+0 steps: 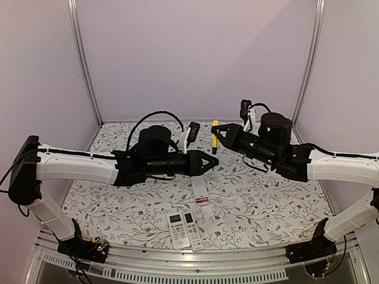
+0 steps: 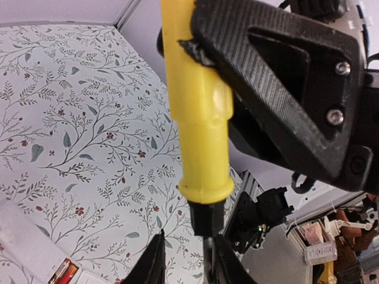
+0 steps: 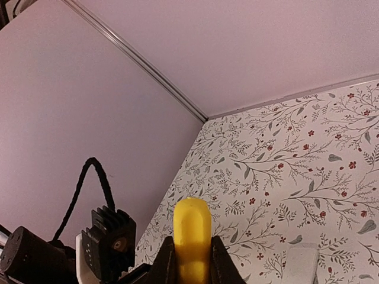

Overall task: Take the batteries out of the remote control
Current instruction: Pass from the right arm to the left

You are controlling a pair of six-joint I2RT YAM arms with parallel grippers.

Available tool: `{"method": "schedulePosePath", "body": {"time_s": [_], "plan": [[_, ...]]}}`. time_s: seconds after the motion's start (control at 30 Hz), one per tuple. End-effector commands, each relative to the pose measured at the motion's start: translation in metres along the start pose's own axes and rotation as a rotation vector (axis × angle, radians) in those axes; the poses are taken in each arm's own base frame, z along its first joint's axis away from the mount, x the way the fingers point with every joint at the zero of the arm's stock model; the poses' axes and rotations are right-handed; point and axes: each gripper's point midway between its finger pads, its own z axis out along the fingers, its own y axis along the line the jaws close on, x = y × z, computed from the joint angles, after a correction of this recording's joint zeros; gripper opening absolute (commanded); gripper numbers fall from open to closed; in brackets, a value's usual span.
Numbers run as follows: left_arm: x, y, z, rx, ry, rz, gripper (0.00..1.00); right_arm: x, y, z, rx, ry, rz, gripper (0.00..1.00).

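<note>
Right gripper (image 3: 190, 260) clamps the upright screwdriver (image 3: 191, 228); left gripper (image 2: 189, 266) is narrow around its shaft, a gap showing. The batteries (image 1: 202, 202) lie in the remote (image 1: 199, 188) at left's six o'clock, nearer the left arm.

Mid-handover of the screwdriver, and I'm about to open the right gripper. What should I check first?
1. Right gripper clamped on the screwdriver by its yellow handle: ok.
2. Left gripper straddles the dark shaft below the handle: ok.
3. Left grip firm on that shaft: not yet.
4. White remote lies free of both grippers: ok.
5. Red-orange battery visible at its near end: ok.
</note>
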Motion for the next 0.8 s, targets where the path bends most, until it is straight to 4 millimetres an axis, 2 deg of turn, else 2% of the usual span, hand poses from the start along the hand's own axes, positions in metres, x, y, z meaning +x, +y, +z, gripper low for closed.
{"method": "schedulePosePath", "body": {"time_s": [0.0,0.13,0.5,0.53,0.6,0.63,0.67,0.77], "plan": [[0.012,0.007,0.008,-0.083,0.039,0.029,0.25,-0.007,-0.001,0.003,0.035,-0.027,0.008,0.00],[0.015,0.009,0.010,-0.125,0.052,0.050,0.20,-0.006,-0.005,0.003,0.059,-0.029,0.009,0.00],[0.020,0.009,0.014,-0.134,0.069,0.047,0.00,0.002,-0.019,0.006,0.117,-0.016,0.006,0.00],[0.020,0.010,0.014,-0.135,0.070,0.046,0.00,0.002,-0.020,0.006,0.122,-0.014,0.006,0.02],[0.020,0.009,0.013,-0.131,0.076,0.047,0.00,0.005,-0.022,0.006,0.129,-0.006,0.004,0.10],[0.021,0.008,0.013,-0.126,0.080,0.048,0.00,0.006,-0.024,0.006,0.134,-0.002,0.002,0.17],[0.021,0.008,0.012,-0.124,0.085,0.050,0.00,0.007,-0.025,0.005,0.141,0.002,-0.004,0.27],[0.020,0.011,0.007,-0.116,0.105,0.056,0.00,0.007,-0.033,-0.001,0.184,0.009,-0.034,0.66]]}}
